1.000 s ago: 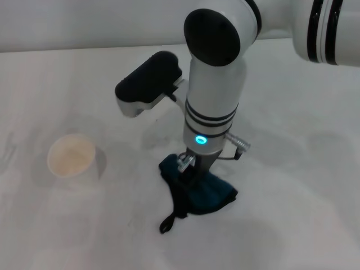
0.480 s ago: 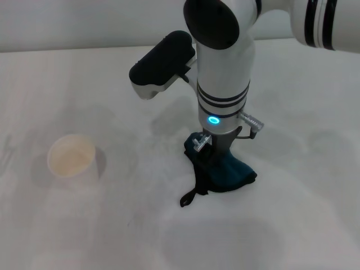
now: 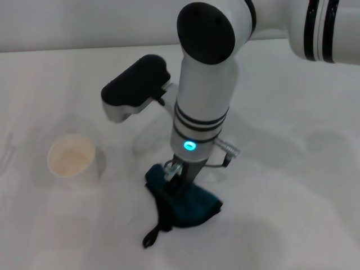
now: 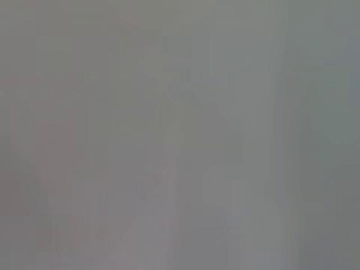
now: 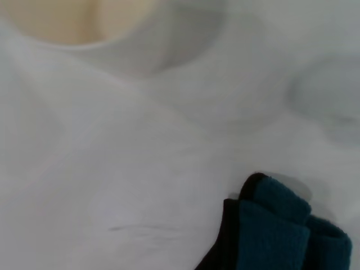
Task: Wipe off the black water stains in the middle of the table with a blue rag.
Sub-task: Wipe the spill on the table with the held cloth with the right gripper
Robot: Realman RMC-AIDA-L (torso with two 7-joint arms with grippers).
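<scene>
The blue rag [image 3: 188, 205] lies bunched on the white table [image 3: 292, 185], its black loop tab trailing toward the front. My right gripper [image 3: 179, 179] comes straight down from above and is shut on the rag, pressing it onto the tabletop near the middle. The rag's corner also shows in the right wrist view [image 5: 275, 233]. The black water stain is not visible; it may be hidden under the rag or arm. My left gripper is out of view; the left wrist view shows only a blank grey blur.
A white paper cup [image 3: 71, 157] stands on the table to the left of the rag, and its rim shows in the right wrist view [image 5: 84, 25]. Faint grey smudges mark the tabletop around the rag.
My right gripper dragged the rag back left and toward the front after going right and farther away half a second ago. The cup has not moved.
</scene>
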